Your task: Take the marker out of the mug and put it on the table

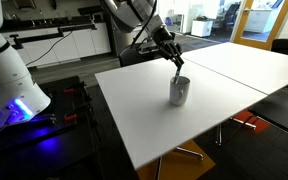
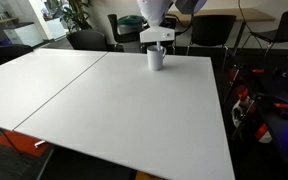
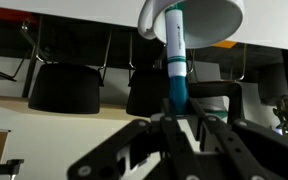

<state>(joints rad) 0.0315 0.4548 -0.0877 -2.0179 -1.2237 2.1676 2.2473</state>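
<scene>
The white mug (image 1: pixel 179 91) stands on the white table (image 1: pixel 149 120), near its far edge in an exterior view (image 2: pixel 156 58). My gripper (image 1: pixel 173 62) hangs directly above the mug in both exterior views (image 2: pixel 158 41). In the wrist view the gripper (image 3: pixel 179 118) is shut on the marker (image 3: pixel 176 72), a thin white stick with teal ends. One end reaches into the mug (image 3: pixel 206 16). The marker also shows as a thin dark line between the fingers and the mug rim (image 1: pixel 177 73). The wrist picture stands upside down.
An adjoining white table (image 1: pixel 246 62) lies beyond the seam. Dark chairs (image 2: pixel 212 30) stand behind the mug's side of the table and show in the wrist view (image 3: pixel 66 88). A white robot base with blue light (image 1: pixel 14 95) stands beside the table.
</scene>
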